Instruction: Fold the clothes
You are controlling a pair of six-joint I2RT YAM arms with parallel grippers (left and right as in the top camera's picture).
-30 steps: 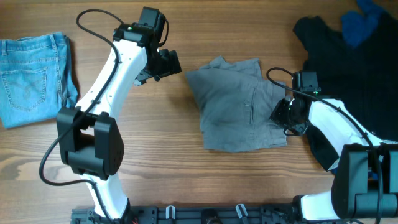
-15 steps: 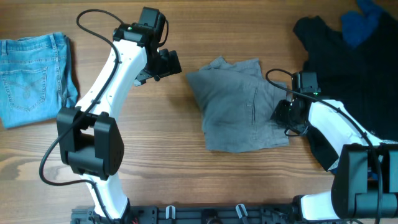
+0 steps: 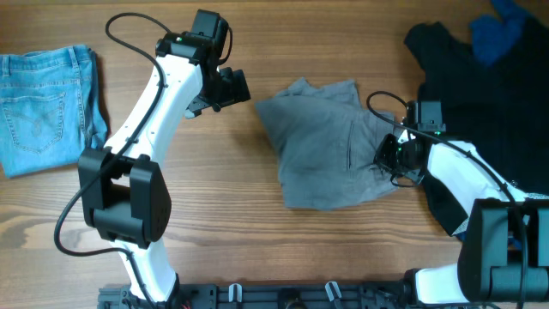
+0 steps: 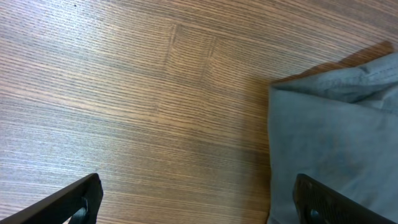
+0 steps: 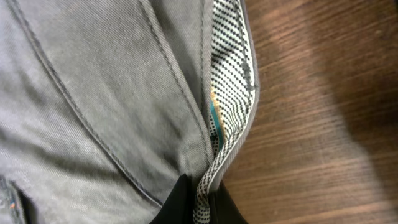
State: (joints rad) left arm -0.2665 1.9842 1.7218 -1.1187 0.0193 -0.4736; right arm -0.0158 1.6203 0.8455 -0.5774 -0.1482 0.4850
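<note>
While the grey trousers [image 3: 330, 146] lie rumpled in the middle of the tabletop [image 3: 257, 240], the right tool [image 3: 390, 158] is pinched fully shut on the waistband [image 5: 239, 93] at their right edge (only a thin lip of cloth, by the look of it). The left tool [image 3: 232, 88] hangs wide open and empty over bare wood just beside their left edge. A one-sided pull could slip that pinch, or drag the whole bundle towards the dark heap [image 3: 480, 94].
</note>
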